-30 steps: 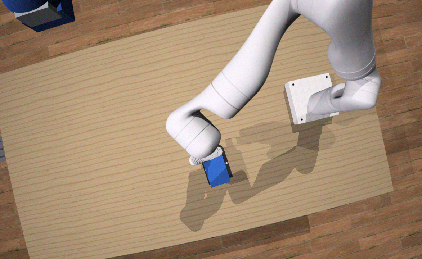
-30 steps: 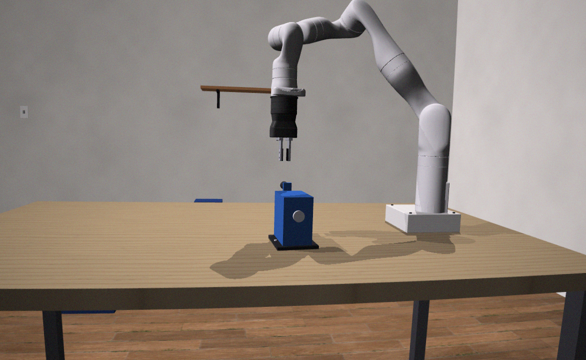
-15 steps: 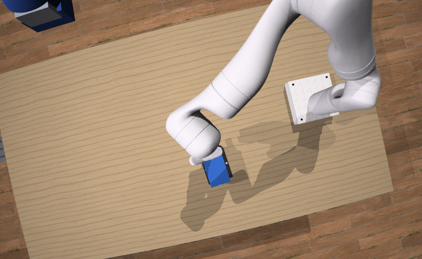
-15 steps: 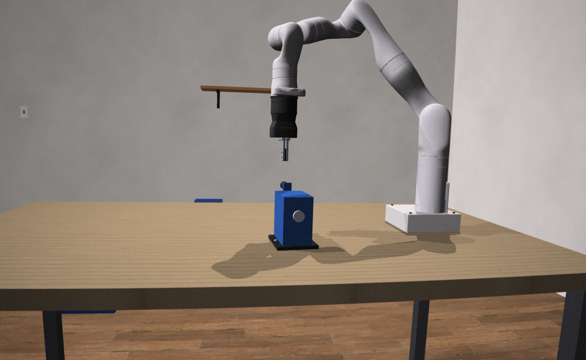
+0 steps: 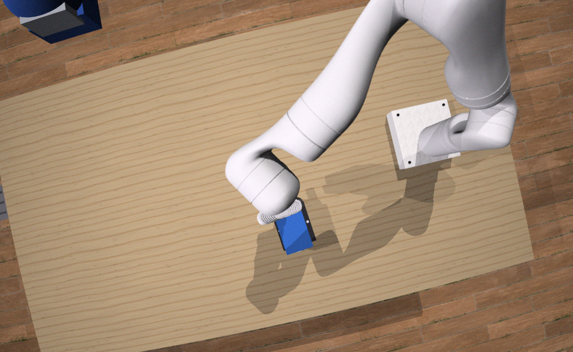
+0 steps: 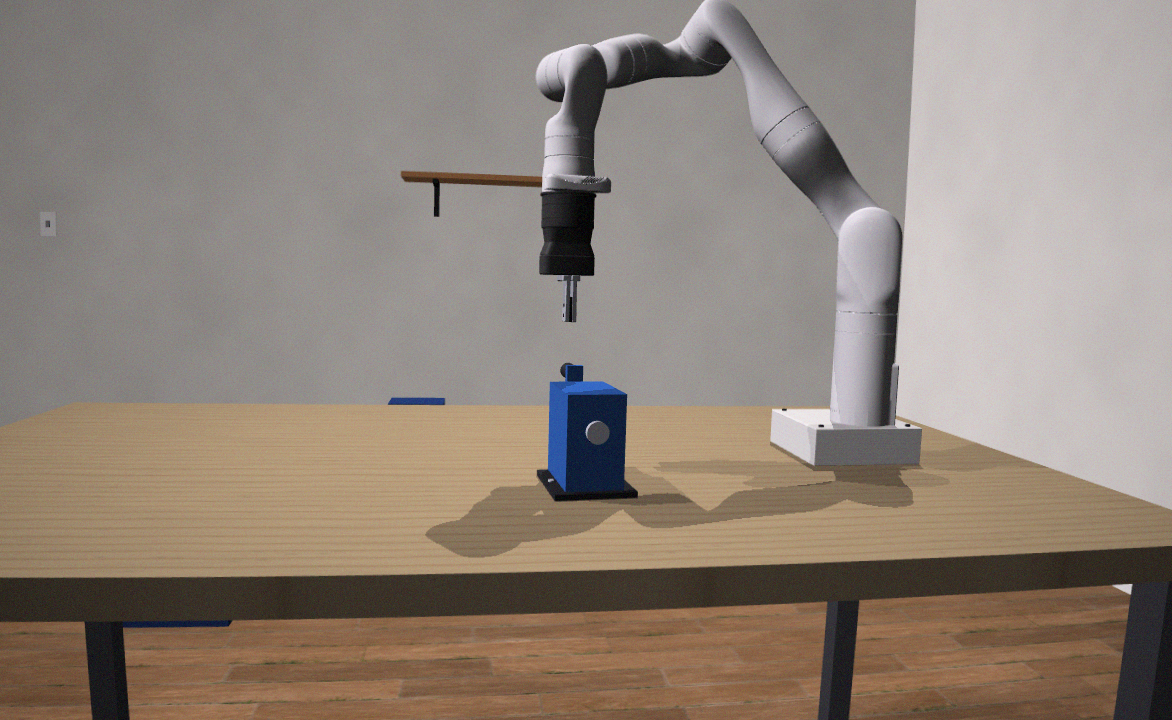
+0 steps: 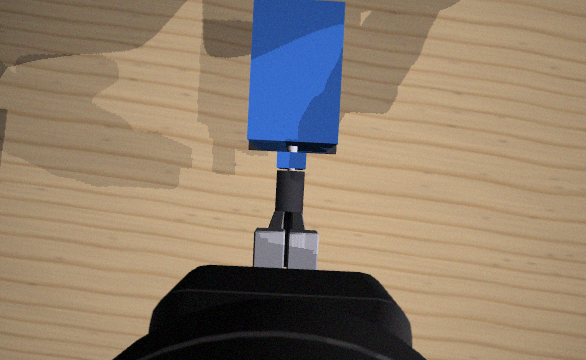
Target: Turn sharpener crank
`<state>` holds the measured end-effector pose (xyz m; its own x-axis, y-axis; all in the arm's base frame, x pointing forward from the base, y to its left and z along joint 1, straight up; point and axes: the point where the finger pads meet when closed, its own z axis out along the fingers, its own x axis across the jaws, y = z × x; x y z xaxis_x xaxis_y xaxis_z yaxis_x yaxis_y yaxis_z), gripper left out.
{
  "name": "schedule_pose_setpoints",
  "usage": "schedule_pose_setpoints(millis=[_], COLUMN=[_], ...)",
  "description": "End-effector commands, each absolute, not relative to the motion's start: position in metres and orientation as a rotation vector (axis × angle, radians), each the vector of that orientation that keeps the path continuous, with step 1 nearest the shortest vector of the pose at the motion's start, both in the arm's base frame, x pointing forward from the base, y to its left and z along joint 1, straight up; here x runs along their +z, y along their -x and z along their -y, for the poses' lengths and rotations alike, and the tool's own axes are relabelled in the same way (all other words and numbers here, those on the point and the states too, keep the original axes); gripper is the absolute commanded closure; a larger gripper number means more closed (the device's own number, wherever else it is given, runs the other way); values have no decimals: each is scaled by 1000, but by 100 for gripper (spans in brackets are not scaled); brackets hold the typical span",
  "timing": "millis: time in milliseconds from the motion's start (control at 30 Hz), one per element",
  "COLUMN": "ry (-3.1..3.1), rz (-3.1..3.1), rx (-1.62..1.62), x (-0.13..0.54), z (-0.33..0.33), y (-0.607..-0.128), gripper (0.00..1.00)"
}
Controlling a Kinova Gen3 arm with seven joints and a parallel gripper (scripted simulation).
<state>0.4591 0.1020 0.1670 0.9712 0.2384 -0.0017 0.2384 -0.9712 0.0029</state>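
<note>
The blue box-shaped sharpener [image 6: 586, 435] stands on a black base plate in the middle of the table, with a grey round knob on its near face. It also shows in the overhead view [image 5: 295, 232] and in the wrist view [image 7: 295, 75]. Its crank is on the far side, with a short blue arm and a black handle [image 7: 289, 191] that sticks up above the box top [image 6: 569, 370]. My gripper [image 6: 568, 313] hangs straight above the crank handle, clearly apart from it, pointing down. Its fingers [image 7: 286, 224] are shut together with nothing between them.
The arm's white base block [image 6: 845, 436] is mounted at the table's right side. A wall shelf [image 6: 469, 179] hangs behind the arm. A blue object [image 6: 415, 401] lies beyond the far table edge.
</note>
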Motion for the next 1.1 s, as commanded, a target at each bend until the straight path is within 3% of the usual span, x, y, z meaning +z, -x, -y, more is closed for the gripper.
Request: schedule_pose_setpoints(millis=[0, 33, 67, 1067], ry=[-3116, -3116, -3116, -3116], rz=[-377, -377, -377, -377], rx=[1, 1, 1, 1], x=[168, 168, 168, 168], z=[-102, -102, -102, -102], y=[-459, -459, -459, -459], gripper=[100, 100, 3, 3])
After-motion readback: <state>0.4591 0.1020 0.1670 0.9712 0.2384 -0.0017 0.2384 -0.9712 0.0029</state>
